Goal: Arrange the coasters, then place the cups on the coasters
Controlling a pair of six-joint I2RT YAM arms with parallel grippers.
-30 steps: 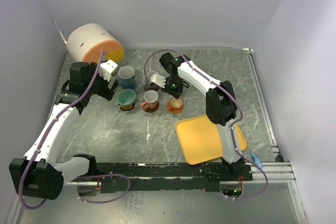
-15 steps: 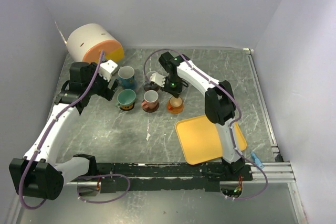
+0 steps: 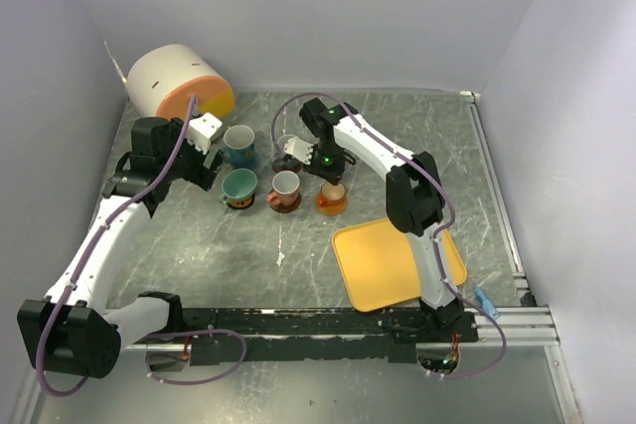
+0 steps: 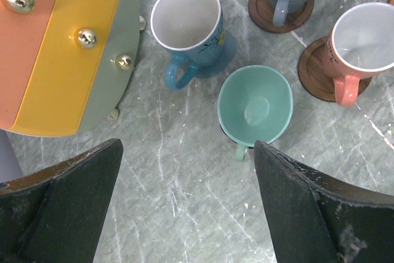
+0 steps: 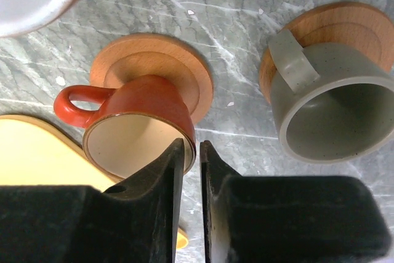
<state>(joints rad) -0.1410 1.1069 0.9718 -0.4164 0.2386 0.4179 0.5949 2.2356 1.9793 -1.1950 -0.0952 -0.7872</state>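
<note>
Just beyond the barely parted right jaws, red cup (image 5: 144,100) rests on coaster (image 5: 157,60).

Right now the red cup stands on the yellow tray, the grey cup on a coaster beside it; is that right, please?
No: the right wrist view shows the red cup on a wooden coaster, not the yellow tray; the rest holds.
</note>
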